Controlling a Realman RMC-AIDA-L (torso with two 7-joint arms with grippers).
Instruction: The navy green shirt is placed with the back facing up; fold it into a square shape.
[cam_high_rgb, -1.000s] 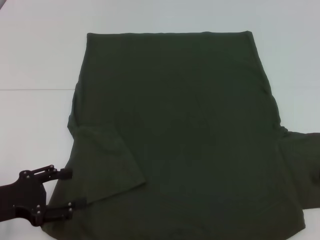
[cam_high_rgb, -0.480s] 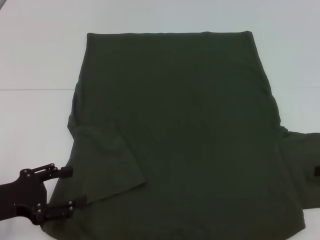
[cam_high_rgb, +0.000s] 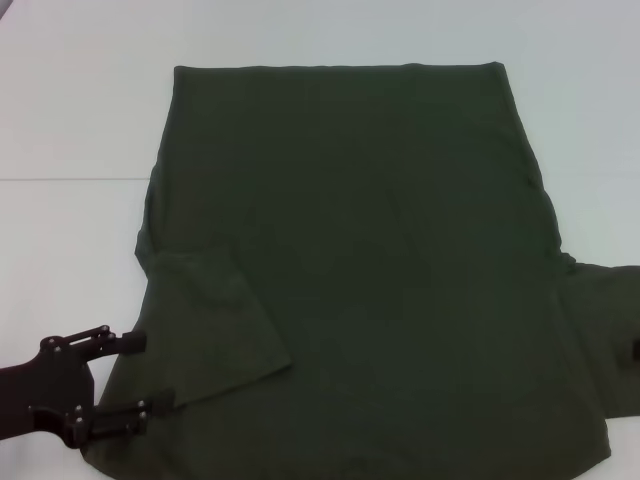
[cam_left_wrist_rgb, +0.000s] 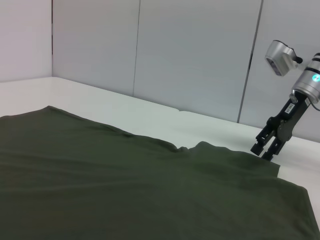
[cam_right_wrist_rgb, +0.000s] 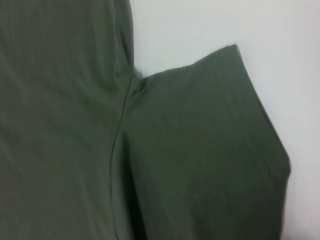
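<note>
Almost nothing has moved on the shirt since a second ago; my right claw has shifted a little, over the unfolded sleeve. My navy green shirt (cam_high_rgb: 370, 270) lies flat, back up, on the white worktop (cam_high_rgb: 70, 120), its long axis running from near to far. Its left sleeve (cam_high_rgb: 215, 325) is already folded inward onto the body, while the right sleeve (cam_high_rgb: 605, 335) lies spread out toward the right edge.

My left claw is at the near left, its two fingers spread, one at the sleeve's left edge and one at its near hem, so the cloth lies directly to its right. I judge the coming move belongs to the right side, because that sleeve is not folded yet.

The head view shows almost nothing of the right claw (cam_left_wrist_rgb: 267, 146). From the left wrist view I see it hanging over the far sleeve edge, its fingers slightly apart. In the right wrist view the sleeve fills part of the picture, flat and free.
</note>
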